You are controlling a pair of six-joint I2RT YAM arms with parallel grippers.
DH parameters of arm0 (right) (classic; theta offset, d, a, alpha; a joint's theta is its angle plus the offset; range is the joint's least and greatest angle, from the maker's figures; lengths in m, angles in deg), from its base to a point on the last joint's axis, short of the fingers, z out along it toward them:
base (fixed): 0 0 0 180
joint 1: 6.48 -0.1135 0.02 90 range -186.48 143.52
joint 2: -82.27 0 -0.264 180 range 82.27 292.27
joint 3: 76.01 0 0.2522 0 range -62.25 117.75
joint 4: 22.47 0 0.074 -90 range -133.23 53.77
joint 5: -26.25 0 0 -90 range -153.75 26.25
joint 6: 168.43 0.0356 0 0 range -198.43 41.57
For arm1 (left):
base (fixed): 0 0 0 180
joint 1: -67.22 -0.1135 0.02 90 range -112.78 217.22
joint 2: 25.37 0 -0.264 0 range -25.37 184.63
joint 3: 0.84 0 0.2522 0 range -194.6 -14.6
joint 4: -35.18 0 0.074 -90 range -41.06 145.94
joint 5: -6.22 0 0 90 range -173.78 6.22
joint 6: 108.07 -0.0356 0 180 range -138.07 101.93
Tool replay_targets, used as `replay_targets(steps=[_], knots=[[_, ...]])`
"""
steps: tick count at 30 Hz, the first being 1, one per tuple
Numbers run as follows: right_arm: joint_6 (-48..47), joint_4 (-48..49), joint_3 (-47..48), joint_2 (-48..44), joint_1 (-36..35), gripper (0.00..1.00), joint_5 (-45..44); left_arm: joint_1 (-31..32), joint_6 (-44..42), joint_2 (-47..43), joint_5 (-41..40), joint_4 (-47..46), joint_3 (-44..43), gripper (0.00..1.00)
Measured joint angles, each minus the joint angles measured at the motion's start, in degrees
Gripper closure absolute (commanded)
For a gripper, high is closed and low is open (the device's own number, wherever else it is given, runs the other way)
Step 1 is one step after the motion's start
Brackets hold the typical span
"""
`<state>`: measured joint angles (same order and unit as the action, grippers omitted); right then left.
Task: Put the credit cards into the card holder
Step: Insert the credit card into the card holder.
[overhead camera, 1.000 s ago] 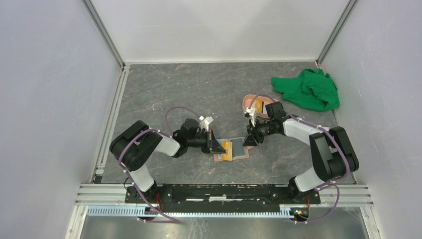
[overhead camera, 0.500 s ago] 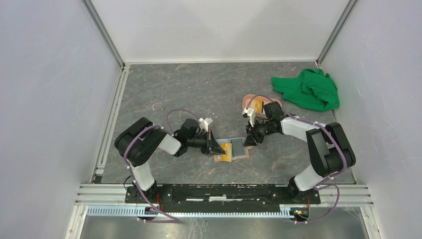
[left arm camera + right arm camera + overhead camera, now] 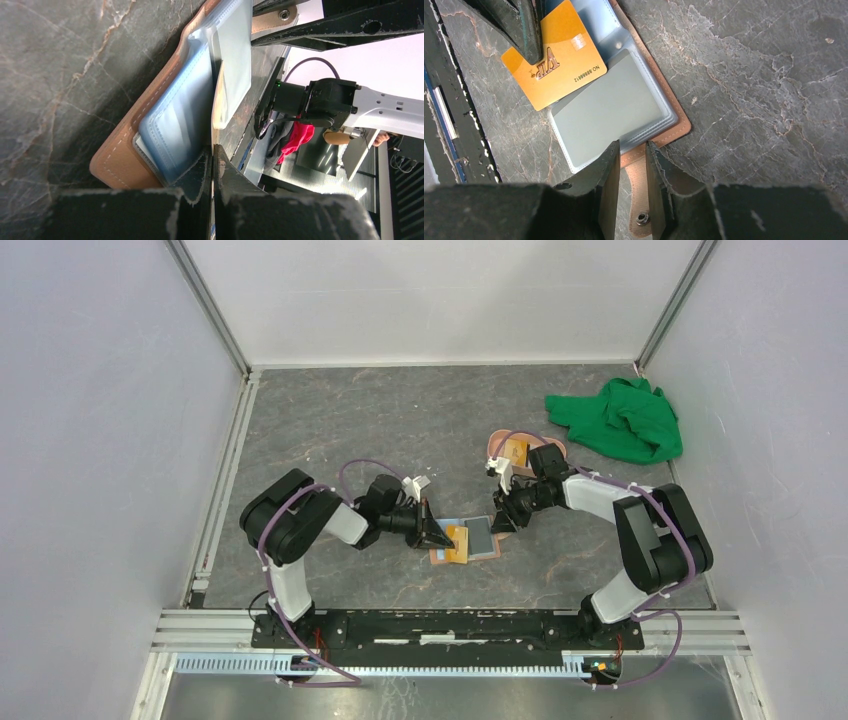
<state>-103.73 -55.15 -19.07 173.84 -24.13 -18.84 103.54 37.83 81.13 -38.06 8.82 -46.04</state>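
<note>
Meanwhile, little has moved at the tips over the last second. The left arm's elbow has swung in toward the centre, while the left pincer (image 3: 432, 533) has stayed almost in place. The right forearm has shifted slightly inward, covering a little more of the pink oval tray (image 3: 497, 443) behind it.

The orange-yellow plastic credit card (image 3: 559, 70) is therefore not yet seated. It lies slanted across the open tan-brown leather card holder (image 3: 676, 127), beside the clear plastic sleeve (image 3: 609, 110), and most of its face is still outside any pocket. I judge the left arm to be re-angling for the push-in.

The left arm reaches low and nearly level over the grey marbled worktop (image 3: 350, 420), its jaws clamped on the card's edge. The right pincer (image 3: 629, 155) comes in from the opposite side, tilted downward. Its jaws are narrowed onto the holder's snap tab, apparently pinning the holder steady. The holder lies open and flat between the two pincers.
</note>
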Motion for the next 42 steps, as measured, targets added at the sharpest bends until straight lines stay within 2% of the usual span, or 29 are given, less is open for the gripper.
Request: replay_targets(steps=[42], knots=[[0.00,-0.66,0.70,0.11,-1.09,0.71,-1.55,-1.01,0.17,0.28,2.91,12.07,-4.33,0.98]])
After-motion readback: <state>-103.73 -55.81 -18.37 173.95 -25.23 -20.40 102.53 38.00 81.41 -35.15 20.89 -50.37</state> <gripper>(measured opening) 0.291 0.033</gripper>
